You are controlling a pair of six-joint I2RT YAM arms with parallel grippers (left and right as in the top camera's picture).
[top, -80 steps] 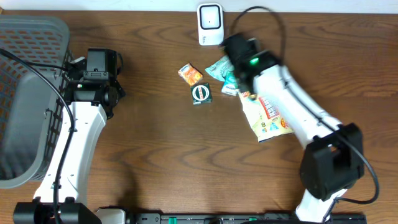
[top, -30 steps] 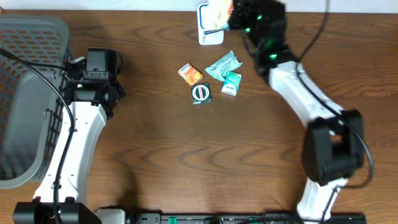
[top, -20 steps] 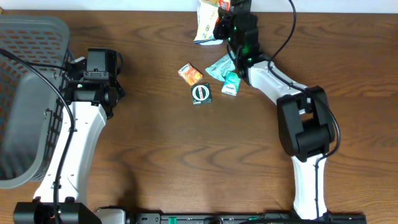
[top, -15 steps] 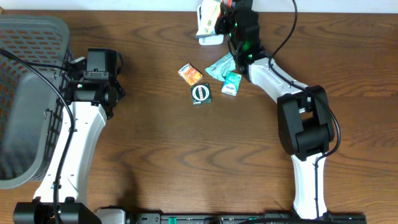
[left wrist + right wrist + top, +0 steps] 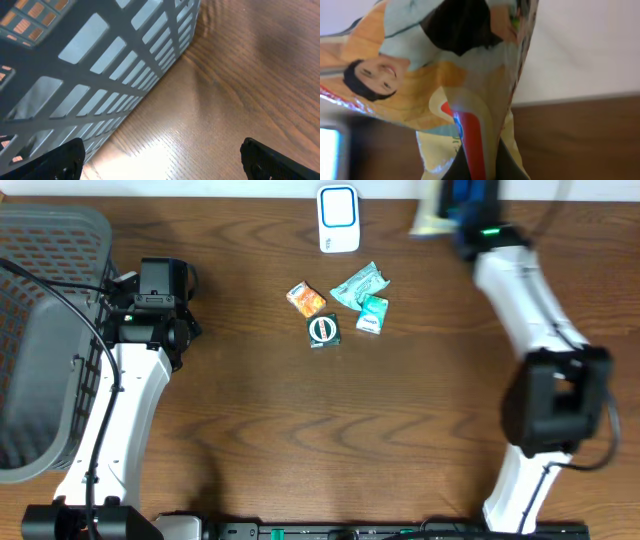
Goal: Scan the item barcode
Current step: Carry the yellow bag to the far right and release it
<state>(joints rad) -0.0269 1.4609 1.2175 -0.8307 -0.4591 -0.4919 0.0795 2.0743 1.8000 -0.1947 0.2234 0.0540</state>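
Right gripper (image 5: 465, 205) pinching snack packet (image 5: 445, 85); packet juts ahead, right of scanner (image 5: 338, 218).

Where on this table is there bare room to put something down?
The wide bare wood below the snack packets, between the left arm and right arm, is free. It is crowded around the packets near the scanner and by the basket.

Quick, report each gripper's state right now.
Left gripper: open, empty.
Right gripper: shut on the snack bag.
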